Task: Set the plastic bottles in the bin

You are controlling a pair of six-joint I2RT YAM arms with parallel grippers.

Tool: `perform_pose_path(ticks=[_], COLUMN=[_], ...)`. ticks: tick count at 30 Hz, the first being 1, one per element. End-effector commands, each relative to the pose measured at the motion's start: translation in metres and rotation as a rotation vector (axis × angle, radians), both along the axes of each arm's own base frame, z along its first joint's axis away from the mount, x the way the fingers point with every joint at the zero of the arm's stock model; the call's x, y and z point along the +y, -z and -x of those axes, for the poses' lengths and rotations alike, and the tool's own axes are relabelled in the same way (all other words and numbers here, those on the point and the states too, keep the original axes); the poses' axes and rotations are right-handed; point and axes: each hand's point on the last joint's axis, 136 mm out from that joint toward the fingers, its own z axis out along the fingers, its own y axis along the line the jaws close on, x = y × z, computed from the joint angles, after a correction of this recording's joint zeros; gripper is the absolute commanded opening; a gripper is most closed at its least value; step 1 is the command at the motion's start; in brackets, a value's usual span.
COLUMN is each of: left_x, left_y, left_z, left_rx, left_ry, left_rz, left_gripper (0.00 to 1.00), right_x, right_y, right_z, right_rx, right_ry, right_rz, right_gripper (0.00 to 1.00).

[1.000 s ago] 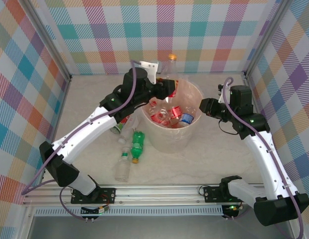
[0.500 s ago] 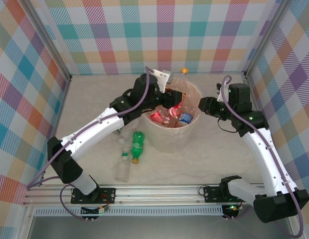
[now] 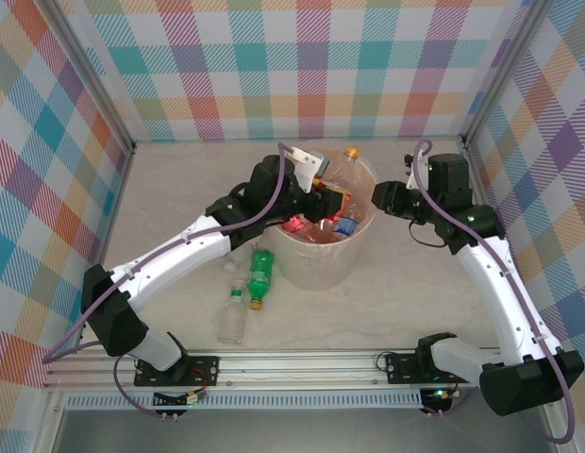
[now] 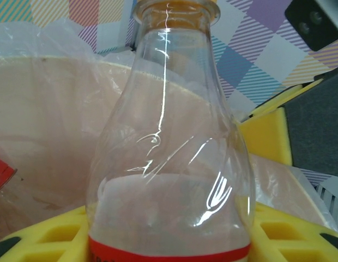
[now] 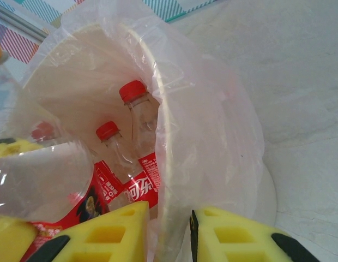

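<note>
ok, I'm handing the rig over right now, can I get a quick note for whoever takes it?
Left hand: shut on an orange-capped bottle, held over the bin, not yet released.
Right hand: shut on the bin's rim and liner, one finger inside, one outside.
Done: several red-labelled bottles lie in the bin.
Left: drop the held bottle, then fetch those on the table left of the bin: a green bottle, a clear bottle nearer the bases, and at least one more partly under the left arm.
</note>
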Motion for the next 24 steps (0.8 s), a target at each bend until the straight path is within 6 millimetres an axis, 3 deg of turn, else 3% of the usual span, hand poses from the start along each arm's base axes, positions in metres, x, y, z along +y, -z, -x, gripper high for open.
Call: perform_pose_path(ticks=[1,7,14,16,24], left_x=[0.005,0.001,-0.003,-0.004,-0.012], left_y=[0.012,-0.016,-0.036,-0.034,0.006], left_z=[0.010,0.008,-0.006,-0.013,-0.038], left_rx=[-0.008,-0.057,-0.093,-0.086,0.006], left_ry=[0.037,0.033,-0.017,-0.047,-0.134], left_rz=[-0.054,0.040,0.109,0.103,0.030], left_gripper=[0.60,0.78,0.90,0.89,0.59], right_x=[0.000,0.000,0.001,0.000,0.001], right_y=[-0.007,-0.006,-0.009,-0.008,-0.007], right_z=[0.000,0.001,0.002,0.002,0.002], right_rx=[-0.018,-0.019,-0.022,-0.020,-0.018], right_ry=[-0.010,-0.010,-0.013,-0.010,-0.013], right_rz=[0.011,0.014,0.009,0.008,0.010], right_gripper=[0.27,0.27,0.27,0.27,0.27])
